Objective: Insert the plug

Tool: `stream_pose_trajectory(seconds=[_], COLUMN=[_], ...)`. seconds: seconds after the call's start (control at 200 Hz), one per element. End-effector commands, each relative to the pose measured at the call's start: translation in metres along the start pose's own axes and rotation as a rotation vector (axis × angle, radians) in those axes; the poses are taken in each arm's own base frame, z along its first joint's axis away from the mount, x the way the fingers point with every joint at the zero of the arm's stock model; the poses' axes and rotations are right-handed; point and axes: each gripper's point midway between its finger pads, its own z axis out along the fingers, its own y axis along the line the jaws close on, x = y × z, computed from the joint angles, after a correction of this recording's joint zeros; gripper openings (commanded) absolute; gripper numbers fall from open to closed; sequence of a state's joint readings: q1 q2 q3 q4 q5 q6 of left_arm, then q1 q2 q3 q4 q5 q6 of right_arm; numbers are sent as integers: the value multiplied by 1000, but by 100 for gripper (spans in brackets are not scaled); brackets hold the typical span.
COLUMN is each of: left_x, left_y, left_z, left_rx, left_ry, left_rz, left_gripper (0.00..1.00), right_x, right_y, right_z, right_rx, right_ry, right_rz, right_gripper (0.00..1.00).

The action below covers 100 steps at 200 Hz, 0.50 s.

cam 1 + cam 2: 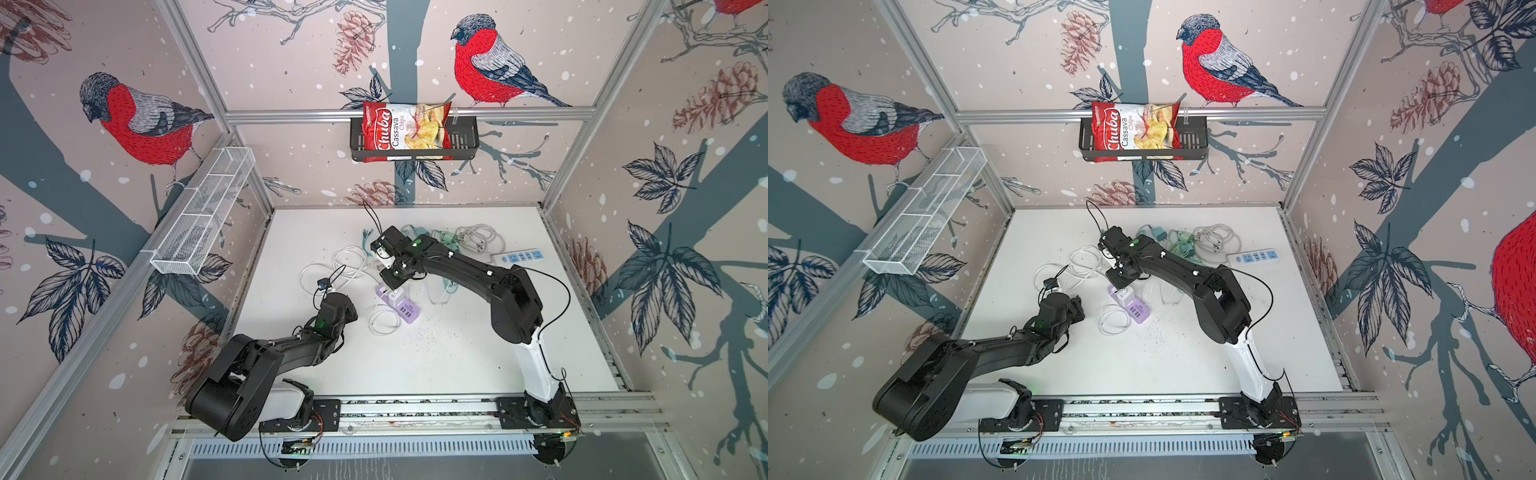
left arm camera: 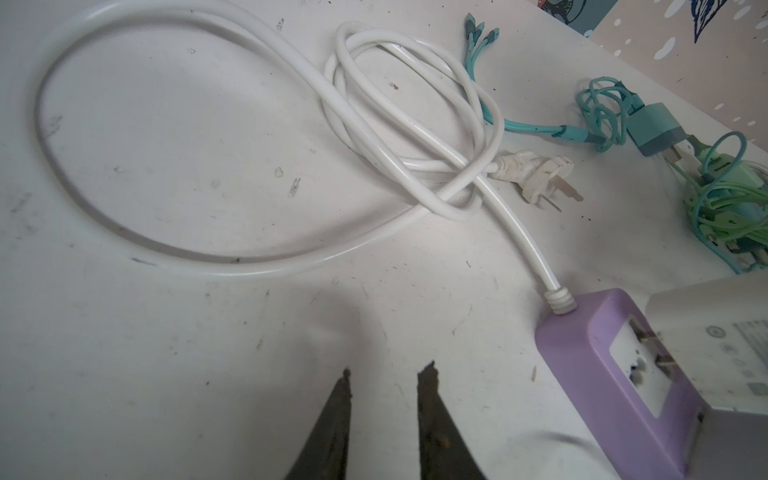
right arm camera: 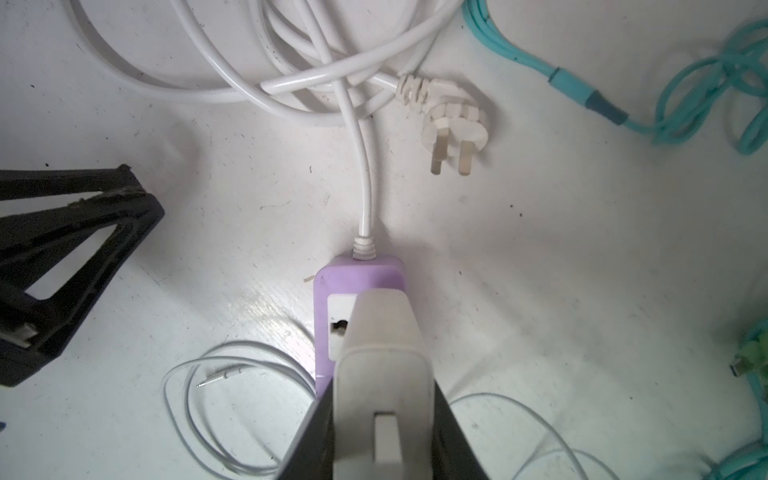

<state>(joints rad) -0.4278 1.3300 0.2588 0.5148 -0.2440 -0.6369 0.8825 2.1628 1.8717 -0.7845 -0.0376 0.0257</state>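
**Right wrist: adapter at the socket, not yet seated**

Right wrist view showed the right gripper pinching the white adapter by its sides. It was directly over the socket face of the purple power strip, which lay flat near the middle of the table. Left wrist view showed the adapter's metal prongs entering the slots, with bare metal exposed between body and socket.

Judgement: alignment done, insertion begun. A final push to seat it flush remained, then release.

Off to one side, the left gripper hung apart from the strip, jaws a little spread, nothing between them.

Count, working outward:
- One adapter and one purple strip.
- One thin white lead looped beside the strip.
- One thick white cord running from the strip to one loose wall plug, unplugged.
- One teal charger block with teal cable, and one green cable bundle.
- One white-and-blue strip near the far edge, making two strips.
- One black basket on the back wall, holding one chips bag.
- One white mesh basket on the side wall, nothing seen in it.
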Motion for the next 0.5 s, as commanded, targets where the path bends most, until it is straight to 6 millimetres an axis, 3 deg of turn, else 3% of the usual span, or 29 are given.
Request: stream_pose_trajectory(seconds=[0.0,0.495], left_x=[-9,-10], left_y=[-6,-10], left_z=[1,1], left_rx=[20,33], left_ry=[-28,-27], left_rz=[-3,-4], left_gripper=[29,28], right_x=[-7,11], right_y=[-1,-5], right_z=[-3,6], right_rx=[-2,36], right_ry=[-29,24], right_rz=[12,13], right_gripper=[9,9])
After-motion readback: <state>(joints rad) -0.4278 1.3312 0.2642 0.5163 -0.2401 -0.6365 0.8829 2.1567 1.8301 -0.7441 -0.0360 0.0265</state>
